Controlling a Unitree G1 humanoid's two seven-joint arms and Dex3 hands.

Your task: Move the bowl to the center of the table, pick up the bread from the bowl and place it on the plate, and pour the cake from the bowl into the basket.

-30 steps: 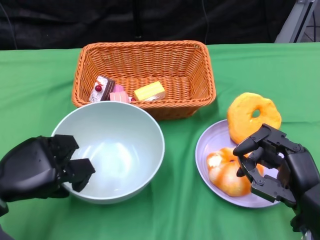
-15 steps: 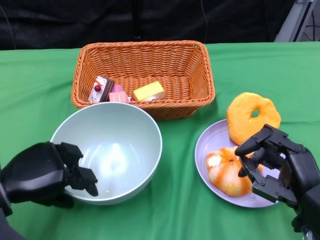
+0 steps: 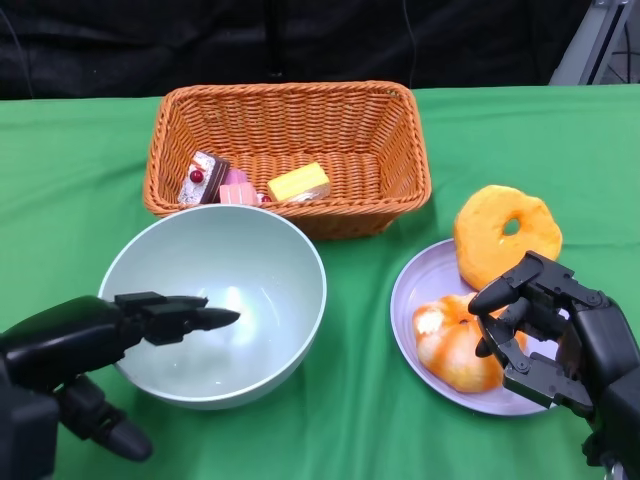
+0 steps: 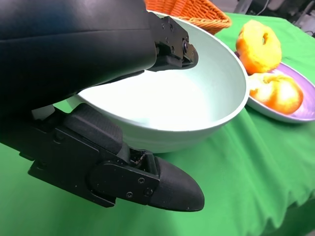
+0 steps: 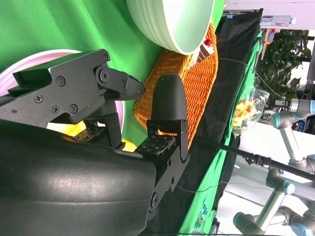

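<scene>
We are seeing the pale green round bowl (image 3: 215,300) sitting empty, the orange breads (image 3: 455,345) lying on the lilac plate (image 3: 415,290) and cake pieces (image 3: 235,183) in the woven orange basket (image 3: 290,105); nothing appears left. Our left hand (image 3: 90,340) is spread open around the bowl's near rim, gripping nothing, while our right hand (image 3: 555,335) is hovering loosely curled and empty over the plate.

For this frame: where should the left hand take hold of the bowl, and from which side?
Probably the bowl's near-left rim, from the robot's left: the left hand already straddles it there, fingers over the inside, thumb outside. The rim is thin and open, the wall smooth and curved.
</scene>
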